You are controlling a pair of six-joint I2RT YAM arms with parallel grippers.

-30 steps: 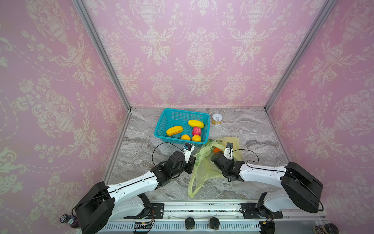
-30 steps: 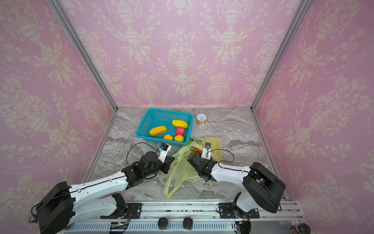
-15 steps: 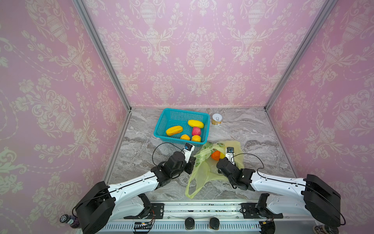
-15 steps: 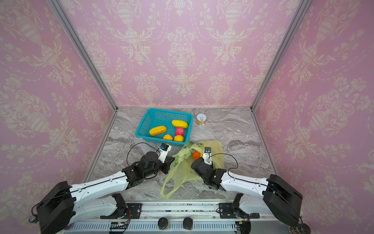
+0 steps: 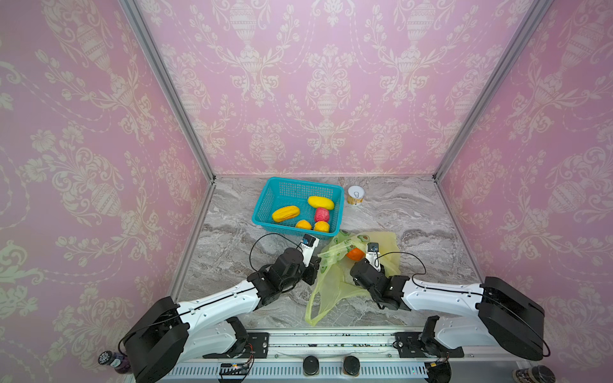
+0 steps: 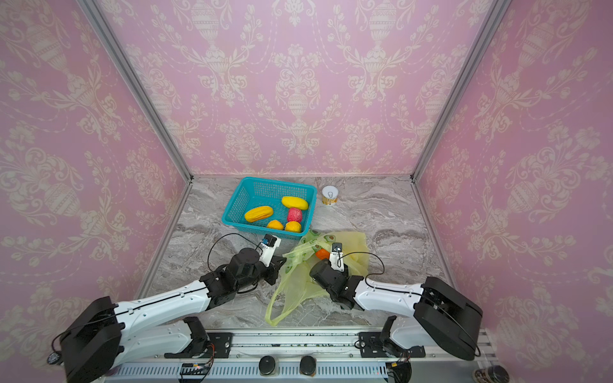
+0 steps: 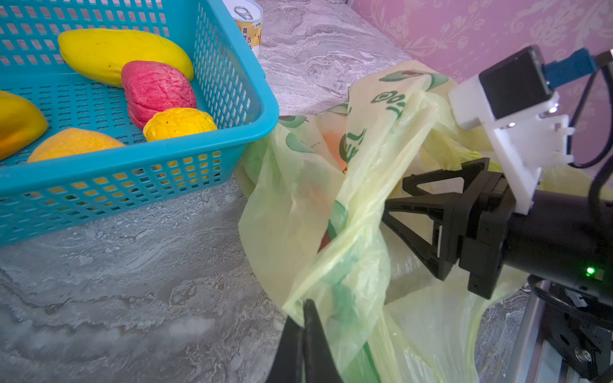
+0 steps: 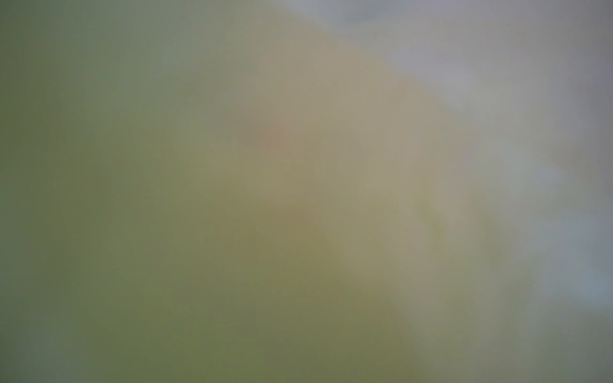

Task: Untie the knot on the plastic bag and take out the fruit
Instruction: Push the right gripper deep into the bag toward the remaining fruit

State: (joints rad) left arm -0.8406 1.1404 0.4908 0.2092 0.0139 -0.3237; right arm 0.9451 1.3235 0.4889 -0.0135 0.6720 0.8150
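Note:
The yellow-green plastic bag [image 5: 331, 285] [image 6: 295, 285] lies slumped in front of the teal basket. My left gripper [image 7: 303, 311] [image 5: 315, 265] is shut on an edge of the bag [image 7: 298, 199] at its left side. My right gripper [image 7: 393, 197] [image 5: 356, 265] pushes into the bag from the right with its black fingers apart. One orange fruit [image 5: 355, 253] [image 6: 321, 253] shows through the plastic just beyond it. Bag plastic [image 8: 232, 232] blurs the whole right wrist view. Several more fruit [image 5: 285, 214] lie in the basket. The knot is out of view.
The teal mesh basket [image 5: 262, 205] [image 7: 166, 156] stands behind the bag and holds yellow, pink-red and orange fruit. A small white-topped can [image 5: 356, 195] [image 7: 247, 20] stands to its right near the back wall. The frame rail runs along the table's front edge.
The right gripper's fingers have spread wider inside the bag and its arm has shifted slightly. The bag's hanging loop has swayed. The left gripper keeps its hold in place.

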